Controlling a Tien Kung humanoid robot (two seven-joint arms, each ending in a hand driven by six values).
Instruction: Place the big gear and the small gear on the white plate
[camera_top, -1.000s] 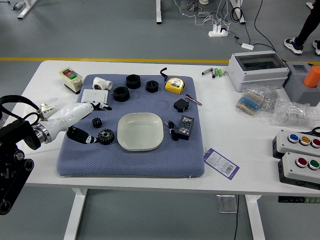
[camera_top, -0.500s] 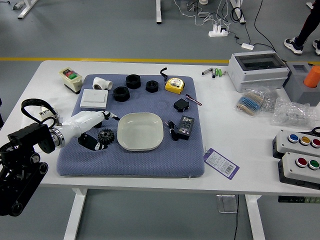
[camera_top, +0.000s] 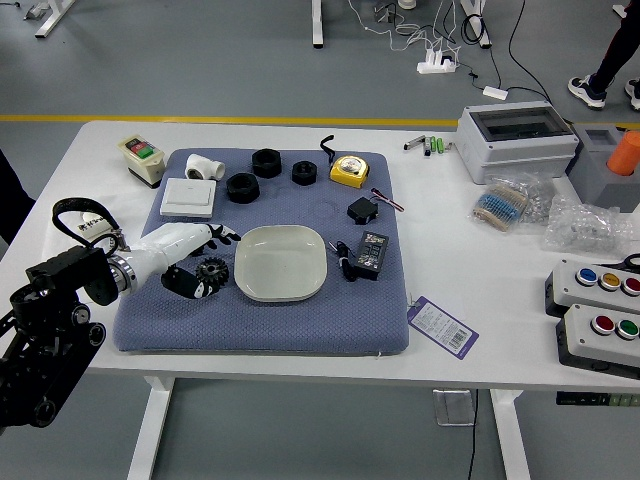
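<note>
- Robot hand (camera_top: 170, 248): spread, gripping nothing.
- Big gear (camera_top: 213, 269), nine o'clock from white plate (camera_top: 281, 263): likely light, rigid.
- Pinch toothed rim at twelve and six.

At lower left, a black arm (camera_top: 60, 345) is fitted with round joint caps (camera_top: 96, 334), a looped black cable (camera_top: 78, 204) and a white-and-black hand (camera_top: 170, 248).

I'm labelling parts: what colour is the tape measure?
Yellow, with black; the head view shows the tape measure best.

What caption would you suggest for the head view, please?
The robot's left hand reaches in at the big gear, beside the empty white plate.
</note>
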